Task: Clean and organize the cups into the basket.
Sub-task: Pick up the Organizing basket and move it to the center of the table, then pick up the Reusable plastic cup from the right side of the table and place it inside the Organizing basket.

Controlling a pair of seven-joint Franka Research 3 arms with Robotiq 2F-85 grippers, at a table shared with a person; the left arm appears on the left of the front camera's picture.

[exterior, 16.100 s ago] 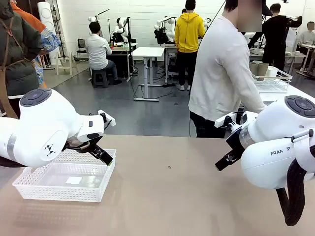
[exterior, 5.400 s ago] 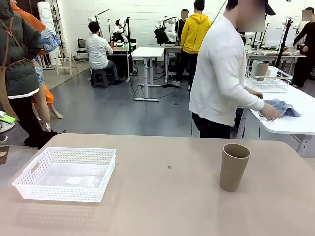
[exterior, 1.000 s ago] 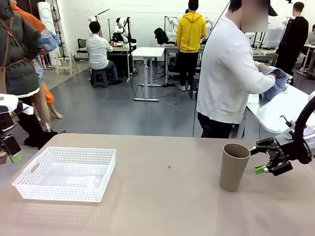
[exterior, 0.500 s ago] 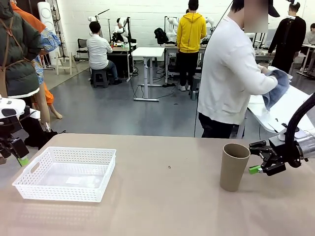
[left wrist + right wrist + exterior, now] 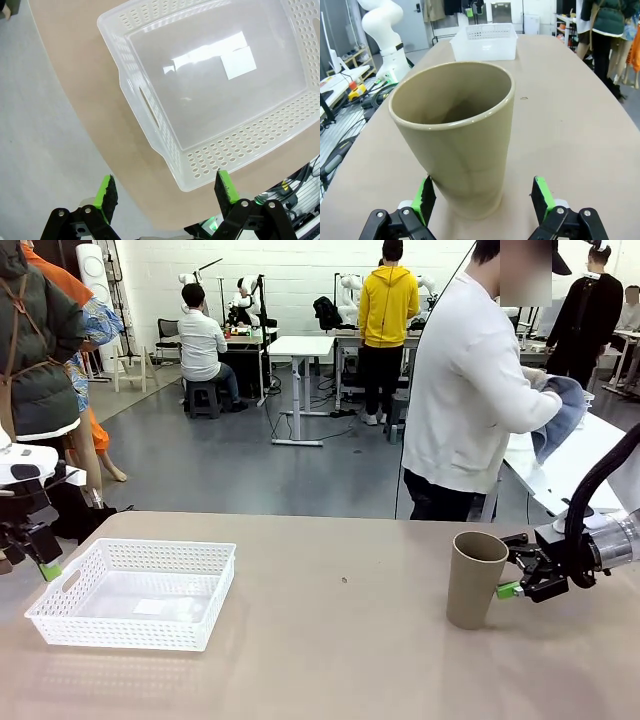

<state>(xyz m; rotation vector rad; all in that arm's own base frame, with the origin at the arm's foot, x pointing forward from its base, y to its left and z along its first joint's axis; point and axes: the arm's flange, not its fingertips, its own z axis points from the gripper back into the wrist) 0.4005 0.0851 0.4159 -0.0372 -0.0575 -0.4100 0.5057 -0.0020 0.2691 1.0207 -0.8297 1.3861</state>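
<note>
A tan-brown cup [image 5: 476,578] stands upright on the right part of the table. My right gripper [image 5: 510,566] is open at its right side, level with its lower half, fingertips close to its wall. In the right wrist view the cup's lower part shows between the green pads [image 5: 425,199] of the open gripper [image 5: 482,197], close against the left one. The white basket [image 5: 135,592] lies empty at the left. My left gripper [image 5: 28,565] hangs open off its left end. From that wrist, the basket [image 5: 150,107] lies ahead of the open gripper [image 5: 165,190].
A person in a white top stands behind the table's far right, holding a blue cloth [image 5: 562,412] over a white side table [image 5: 555,475]. The table edge [image 5: 95,150] runs under my left gripper, with grey floor beyond. Bare tabletop lies between basket and cup.
My right gripper has moved slightly right and turned, and is now right beside the cup. My left gripper has moved left and slightly up, from over the basket to beyond its left end.
</note>
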